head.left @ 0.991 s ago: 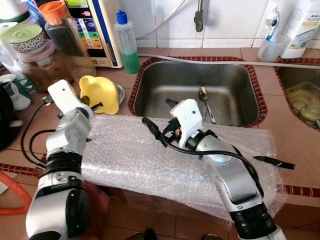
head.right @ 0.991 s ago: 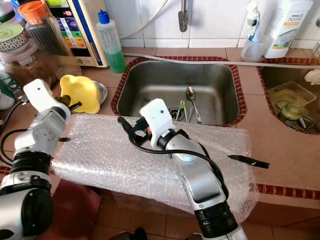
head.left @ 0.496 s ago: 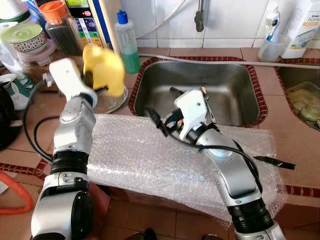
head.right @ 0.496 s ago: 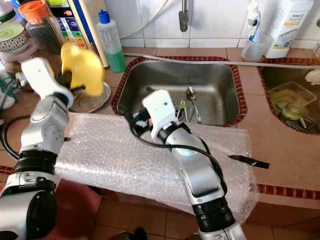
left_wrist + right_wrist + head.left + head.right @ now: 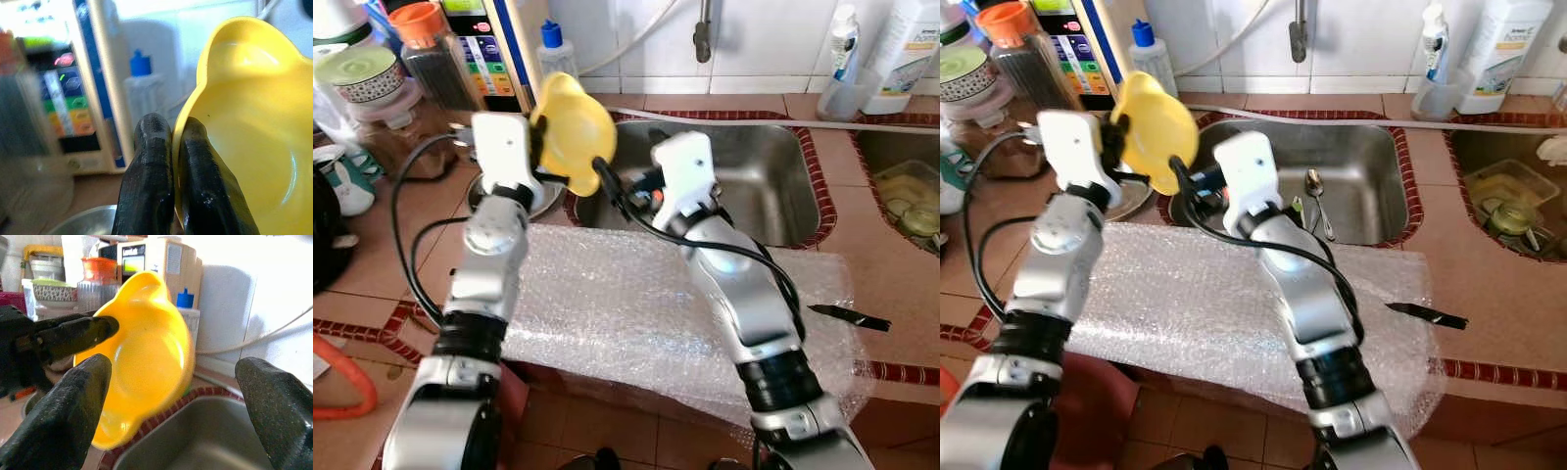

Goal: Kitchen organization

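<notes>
We have lifted the yellow bowl (image 5: pixel 573 132) off the counter: a second ago it sat by the sink (image 5: pixel 773 186), now our left gripper (image 5: pixel 168 147) pinches its rim at the sink's corner. Our right gripper (image 5: pixel 176 382), fingers spread wide, faces it, so a handover looks likely

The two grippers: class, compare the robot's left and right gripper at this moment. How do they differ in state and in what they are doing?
The left gripper is shut, pinching the rim of the yellow bowl; the right gripper is open and holds nothing.
The left gripper carries the bowl lifted near the sink edge; the right gripper merely faces the bowl, its fingers spread wide.
Both have two black fingers and are raised above the counter.
</notes>
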Robot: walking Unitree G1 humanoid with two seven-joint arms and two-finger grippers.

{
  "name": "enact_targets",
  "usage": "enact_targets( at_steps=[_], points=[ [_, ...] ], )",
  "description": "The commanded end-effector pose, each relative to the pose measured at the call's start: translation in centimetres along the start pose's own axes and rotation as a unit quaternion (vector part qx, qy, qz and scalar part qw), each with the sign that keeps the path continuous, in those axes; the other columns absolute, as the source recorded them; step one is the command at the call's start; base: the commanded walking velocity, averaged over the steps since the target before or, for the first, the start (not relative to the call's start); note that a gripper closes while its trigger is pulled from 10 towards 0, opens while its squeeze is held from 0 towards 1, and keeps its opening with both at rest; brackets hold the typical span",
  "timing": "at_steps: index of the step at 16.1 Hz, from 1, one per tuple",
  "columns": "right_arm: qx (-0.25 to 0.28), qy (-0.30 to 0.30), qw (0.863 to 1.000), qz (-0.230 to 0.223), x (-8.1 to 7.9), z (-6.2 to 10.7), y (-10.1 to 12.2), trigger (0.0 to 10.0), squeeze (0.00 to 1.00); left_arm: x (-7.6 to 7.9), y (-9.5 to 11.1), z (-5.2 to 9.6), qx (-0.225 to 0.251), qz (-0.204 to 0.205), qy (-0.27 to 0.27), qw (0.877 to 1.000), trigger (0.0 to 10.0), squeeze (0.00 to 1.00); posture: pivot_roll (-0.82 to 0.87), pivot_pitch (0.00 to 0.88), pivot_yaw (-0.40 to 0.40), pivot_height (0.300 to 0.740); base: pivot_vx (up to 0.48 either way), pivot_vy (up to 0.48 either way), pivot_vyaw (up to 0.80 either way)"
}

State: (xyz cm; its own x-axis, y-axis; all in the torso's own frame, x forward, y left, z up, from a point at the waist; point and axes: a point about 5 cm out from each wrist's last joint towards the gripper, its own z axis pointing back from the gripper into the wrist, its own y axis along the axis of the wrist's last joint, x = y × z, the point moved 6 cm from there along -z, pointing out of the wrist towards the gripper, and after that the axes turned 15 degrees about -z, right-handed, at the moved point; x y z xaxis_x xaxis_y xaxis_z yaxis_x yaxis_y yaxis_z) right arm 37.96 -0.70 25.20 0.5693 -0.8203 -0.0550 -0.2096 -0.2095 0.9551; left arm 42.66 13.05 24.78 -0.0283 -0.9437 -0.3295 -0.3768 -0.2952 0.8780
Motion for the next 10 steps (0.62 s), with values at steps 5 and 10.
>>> enact_targets(
  at_steps=[5,10],
  points=[
    [0.012,-0.039,0.999,0.005,2.0,-0.1,0.2,10.0,0.84,1.1,3.5,0.5,0.076,0.001,-0.005,0.997,0.0,0.0,-0.22,0.11,0.128,0.74,0.0,0.0,0.0],
    [0.014,-0.057,0.998,-0.002,3.1,-0.2,0.0,10.0,0.84,3.2,4.5,1.0,0.098,0.01,-0.037,0.994,0.0,0.0,-0.22,0.108,0.142,0.74,0.0,0.0,0.0]
  ],
)
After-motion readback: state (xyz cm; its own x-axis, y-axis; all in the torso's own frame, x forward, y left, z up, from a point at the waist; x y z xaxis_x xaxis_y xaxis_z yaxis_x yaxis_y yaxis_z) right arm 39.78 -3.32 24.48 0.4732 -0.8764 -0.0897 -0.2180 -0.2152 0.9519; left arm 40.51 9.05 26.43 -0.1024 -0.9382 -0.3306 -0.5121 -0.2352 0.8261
